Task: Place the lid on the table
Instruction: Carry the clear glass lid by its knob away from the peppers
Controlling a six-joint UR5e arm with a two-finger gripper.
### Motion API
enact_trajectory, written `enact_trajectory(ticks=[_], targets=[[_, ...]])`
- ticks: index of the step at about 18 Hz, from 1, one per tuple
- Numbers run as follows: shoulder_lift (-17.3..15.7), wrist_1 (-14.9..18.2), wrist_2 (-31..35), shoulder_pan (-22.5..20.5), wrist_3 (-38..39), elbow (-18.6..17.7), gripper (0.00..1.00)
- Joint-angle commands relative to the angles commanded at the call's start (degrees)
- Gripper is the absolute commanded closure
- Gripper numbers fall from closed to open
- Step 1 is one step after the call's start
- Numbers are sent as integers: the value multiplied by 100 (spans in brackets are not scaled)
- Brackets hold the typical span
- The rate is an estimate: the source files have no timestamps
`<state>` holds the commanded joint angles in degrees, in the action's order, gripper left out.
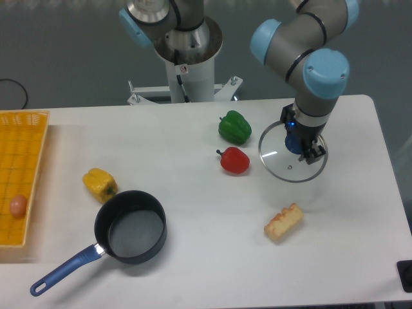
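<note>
Gripper clamped on the knob of the lid, holding it well above the table near the right edge, beside the red pepper, for set-down.

A round clear glass lid with a thin metal rim is held above the right side of the large white smooth tabletop, its dark blue knob uppermost.
</note>
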<state>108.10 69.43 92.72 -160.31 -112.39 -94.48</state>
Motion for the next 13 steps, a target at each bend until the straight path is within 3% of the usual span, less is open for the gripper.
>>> enact_trajectory(ticks=[4,8,13], targets=[[132,-35,-9,-18,-300,0,35],[386,-535,-17,-9,-327,26,35],[527,-729,-26,-79,-582,44,35]])
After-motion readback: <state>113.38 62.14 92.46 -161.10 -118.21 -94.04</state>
